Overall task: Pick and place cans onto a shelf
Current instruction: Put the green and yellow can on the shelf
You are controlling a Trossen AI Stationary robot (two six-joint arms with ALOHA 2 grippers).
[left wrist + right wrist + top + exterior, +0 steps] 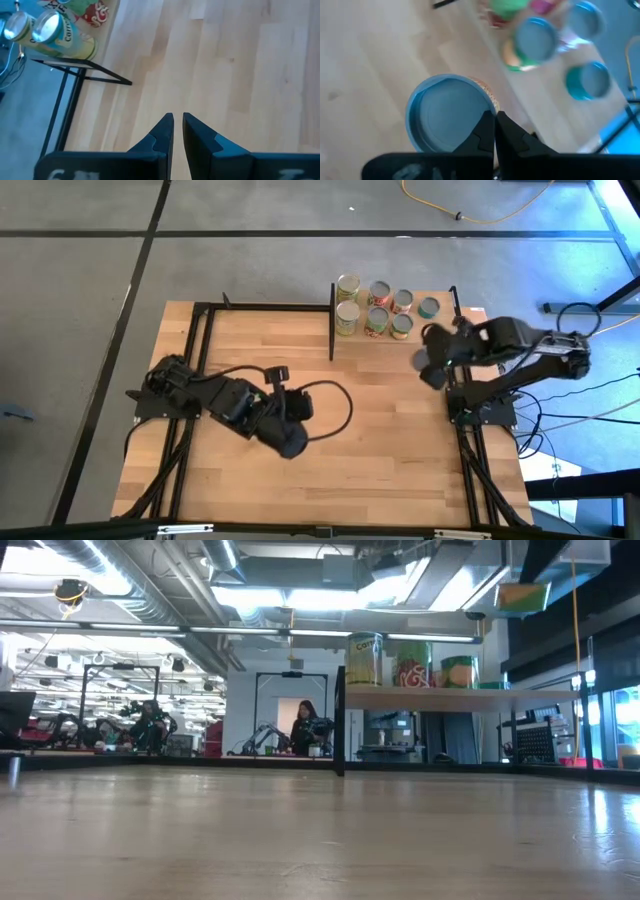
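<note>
High view. The shelf [440, 340], a light-wood board with thin black uprights, lies at about 1 o'clock on the table [330, 480]. Seven cans [347, 319] stand along its far edge in two short rows, silver round tops upward, long axes vertical; labels are yellow-green, red and, at the far right, teal. The right gripper [432, 366] hovers over the shelf at 5 o'clock from the cans. The left gripper [291, 443] waits over bare tabletop at about 7 o'clock.

Low view. The shelf board is seen edge-on with upright cans on it; a person [305, 727] sits in the room behind.

Left wrist view. The left gripper's dark fingers [162, 132] stand nearly together, a thin slit between them, holding nothing.

Right wrist view. The right gripper's fingers [507, 135] are pressed together over the rim of an upright can [447, 117], gripping it and holding it in the air.
</note>
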